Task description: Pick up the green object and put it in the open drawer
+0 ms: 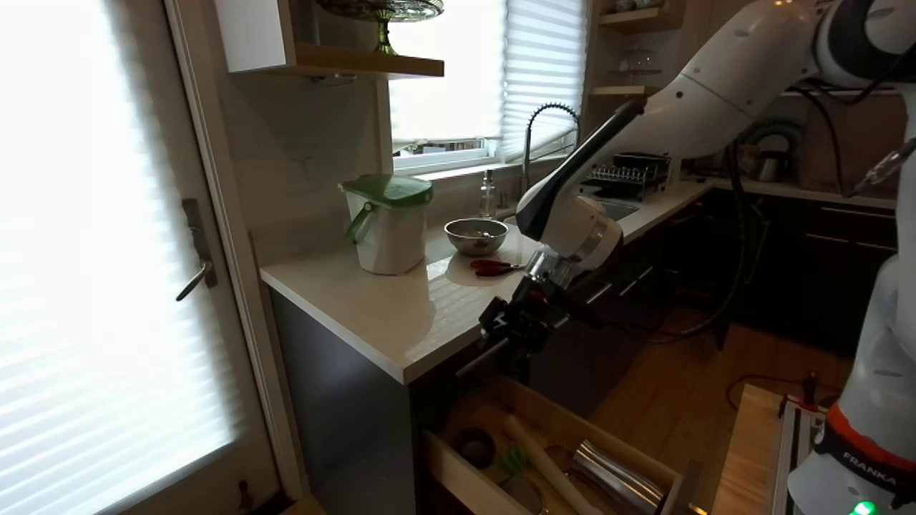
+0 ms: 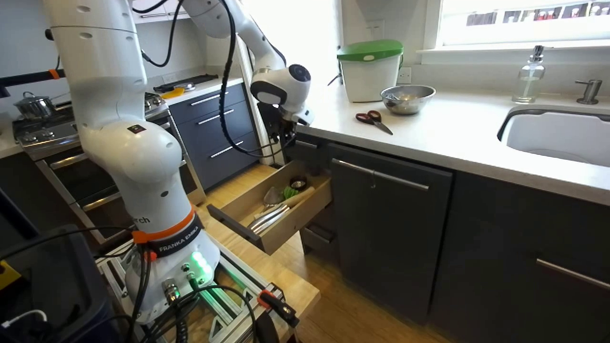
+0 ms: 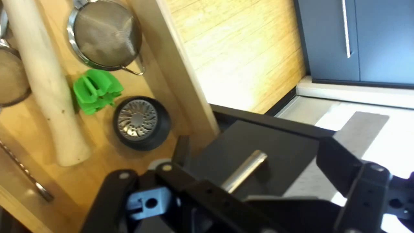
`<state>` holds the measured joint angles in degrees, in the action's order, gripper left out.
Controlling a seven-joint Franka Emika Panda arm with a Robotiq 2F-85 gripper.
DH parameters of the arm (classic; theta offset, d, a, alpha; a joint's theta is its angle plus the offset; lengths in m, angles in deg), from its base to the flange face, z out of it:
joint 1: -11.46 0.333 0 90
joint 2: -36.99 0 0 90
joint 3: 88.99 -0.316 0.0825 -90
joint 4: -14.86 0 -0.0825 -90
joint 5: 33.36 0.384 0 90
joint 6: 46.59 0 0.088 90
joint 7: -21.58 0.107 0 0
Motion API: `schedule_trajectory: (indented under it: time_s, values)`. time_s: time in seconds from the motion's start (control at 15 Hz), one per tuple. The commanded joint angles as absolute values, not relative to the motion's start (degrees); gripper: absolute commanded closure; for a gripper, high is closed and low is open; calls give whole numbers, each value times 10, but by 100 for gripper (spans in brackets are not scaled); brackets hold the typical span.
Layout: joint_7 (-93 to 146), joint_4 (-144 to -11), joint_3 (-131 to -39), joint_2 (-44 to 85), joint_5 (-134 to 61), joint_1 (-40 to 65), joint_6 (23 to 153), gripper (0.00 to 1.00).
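- 1 green object lies in the open drawer, between the rolling pin and a round black item.
- Gripper: 2 fingers spread wide.

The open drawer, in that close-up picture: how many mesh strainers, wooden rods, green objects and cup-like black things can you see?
Mesh strainers: 2, one cut off by the wrist view's edge
Wooden rod: 1
Green object: 1
Cup-like black thing: 1
Total: 5
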<state>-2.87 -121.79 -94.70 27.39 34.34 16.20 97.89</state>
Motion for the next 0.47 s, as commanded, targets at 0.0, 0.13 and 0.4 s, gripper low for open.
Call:
schedule_trajectory:
  time_s: [0.0,0.13,0.4]
  values:
    - [-36,-1261,-964,408,308,179,956,0]
    - [-53,-1264,-968,474,323,186,958,1]
    - [-40,-1239,-966,485,318,193,967,0]
